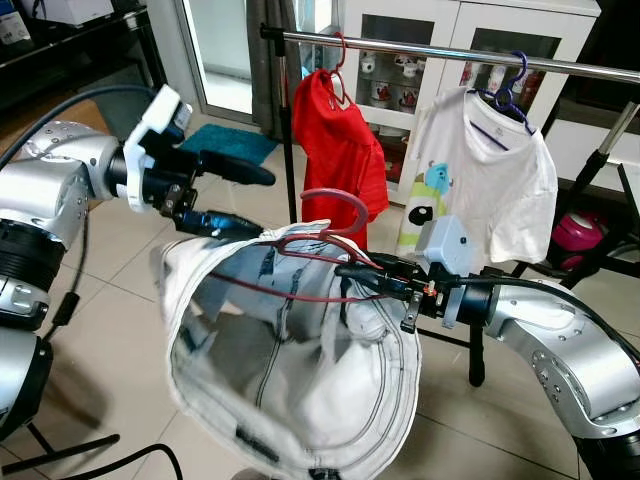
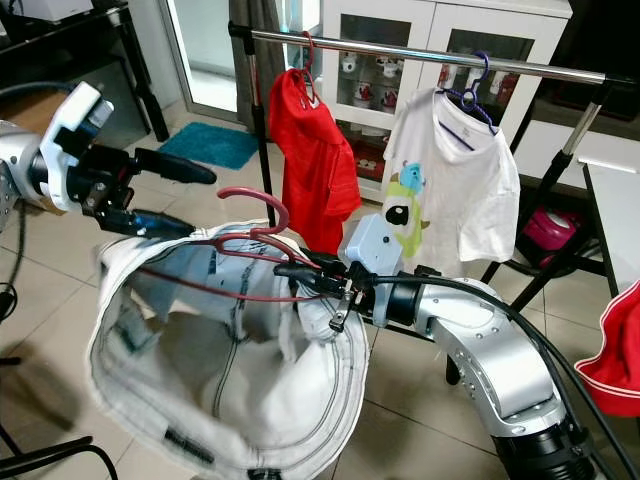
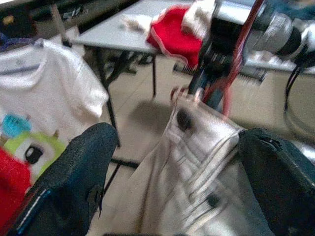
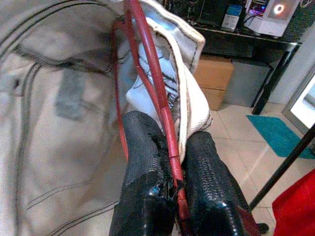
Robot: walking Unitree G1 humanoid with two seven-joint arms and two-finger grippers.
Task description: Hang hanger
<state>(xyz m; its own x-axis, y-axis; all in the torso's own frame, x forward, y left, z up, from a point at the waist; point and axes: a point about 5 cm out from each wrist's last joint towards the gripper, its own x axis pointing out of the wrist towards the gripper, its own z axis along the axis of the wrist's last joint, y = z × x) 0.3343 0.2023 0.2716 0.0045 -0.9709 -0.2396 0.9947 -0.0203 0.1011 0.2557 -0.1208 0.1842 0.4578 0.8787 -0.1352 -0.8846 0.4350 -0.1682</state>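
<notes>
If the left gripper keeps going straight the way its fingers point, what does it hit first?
Most likely the pale garment stretched on the red hanger; the left gripper is open with the cloth beyond its fingertips. Depth is unclear.

No legible text, brand, number or sign appears in any view. The white T-shirt (image 1: 487, 170) on the far rail (image 1: 450, 52) carries a cartoon monster graphic without lettering. Dark marks on the near white garment's hem (image 1: 262, 445) are too blurred to read.
</notes>
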